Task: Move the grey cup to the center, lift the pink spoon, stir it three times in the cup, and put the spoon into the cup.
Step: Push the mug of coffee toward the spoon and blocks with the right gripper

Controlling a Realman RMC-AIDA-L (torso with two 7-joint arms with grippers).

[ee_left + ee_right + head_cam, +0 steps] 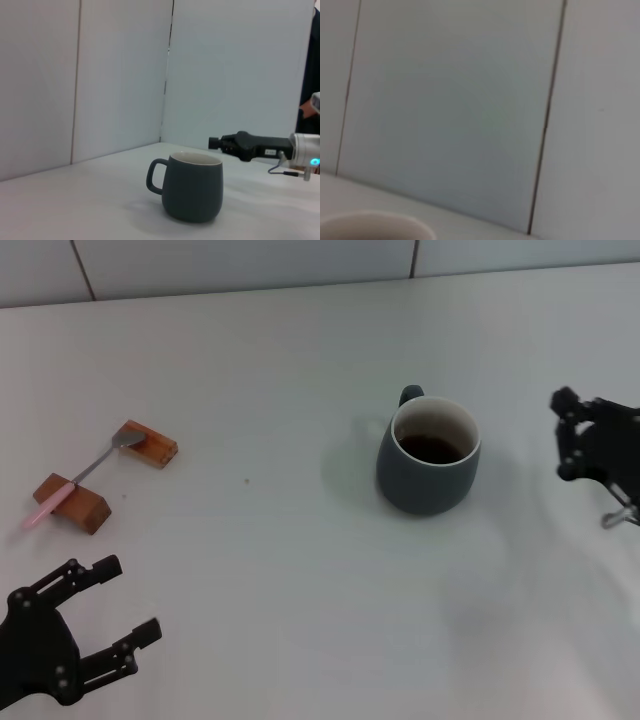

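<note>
To the left of the right gripper (566,435), near it but not touching, the grey cup (428,465) is seen standing upright on the white table (290,570), with dark brown liquid inside and its small handle turned toward the far wall. The right gripper is held at the table's right edge, level with the cup; whether its fingers are open or closed cannot be told. In the left wrist view the same gripper (216,143) is seen beyond the cup (192,187), just above rim height. In the right wrist view only a piece of the cup's pale rim (375,222) is caught.

The left gripper (112,600) is parked at the near left corner with its fingers spread apart and nothing between them. Beyond it, close by, the pink spoon (78,480) is laid across two wooden blocks (150,444), its bowl on the farther block and its pink handle on the nearer one.
</note>
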